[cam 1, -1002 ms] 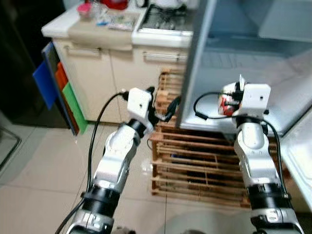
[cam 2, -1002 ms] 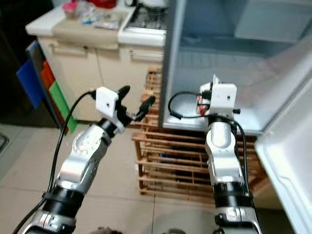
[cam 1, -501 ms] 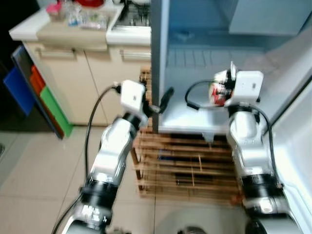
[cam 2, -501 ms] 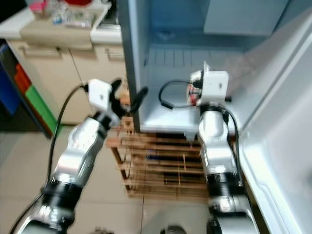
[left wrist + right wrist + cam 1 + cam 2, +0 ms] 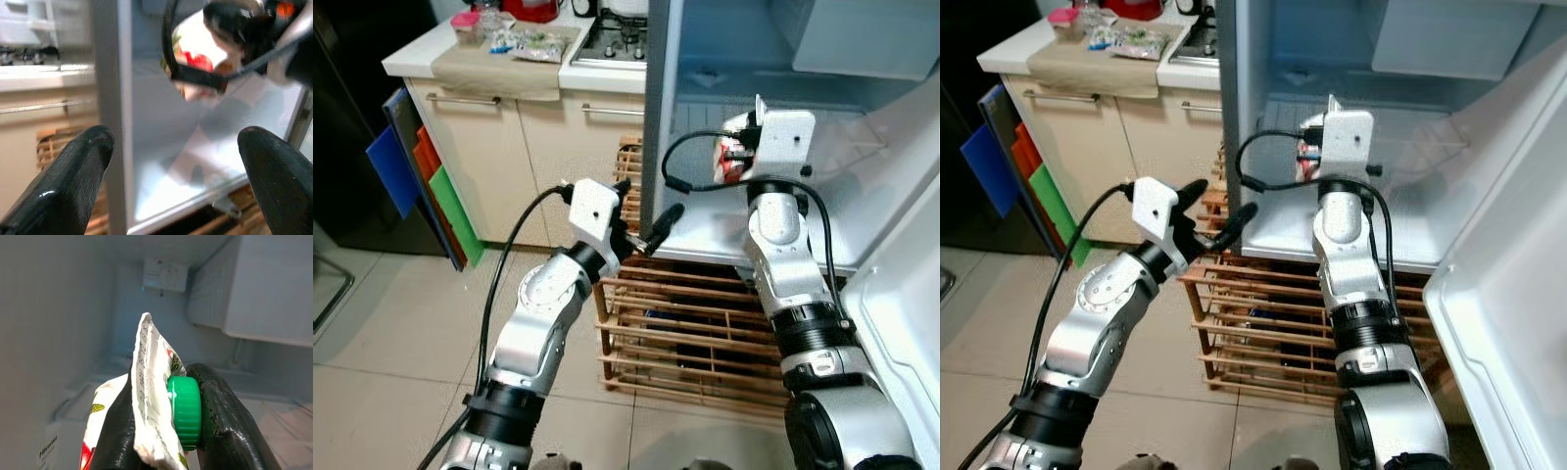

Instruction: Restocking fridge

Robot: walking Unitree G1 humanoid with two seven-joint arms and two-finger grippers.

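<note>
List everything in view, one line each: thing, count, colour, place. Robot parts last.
Fridge: one, white, open, ahead on the right.
Pouch: one, white and red with green cap, held inside the fridge.
Wooden rack: one, brown, on the floor under the fridge.
Cabinet: one, cream, left.
Stove: one, on the counter.
Boards: blue, orange, green, beside the cabinet.
Left gripper: one, black jaws open, at the fridge's edge.
Right gripper: one, black, clamped on the pouch.

Kitchen corner beside the appliance.
A cream cabinet (image 5: 499, 157) with metal bar handles carries a steel gas hob (image 5: 612, 34) and a cluttered worktop; blue, orange and green flat boards (image 5: 421, 181) lean against its side, and a slatted wooden rack (image 5: 705, 338) stands on pale floor tiles (image 5: 382, 352).
</note>
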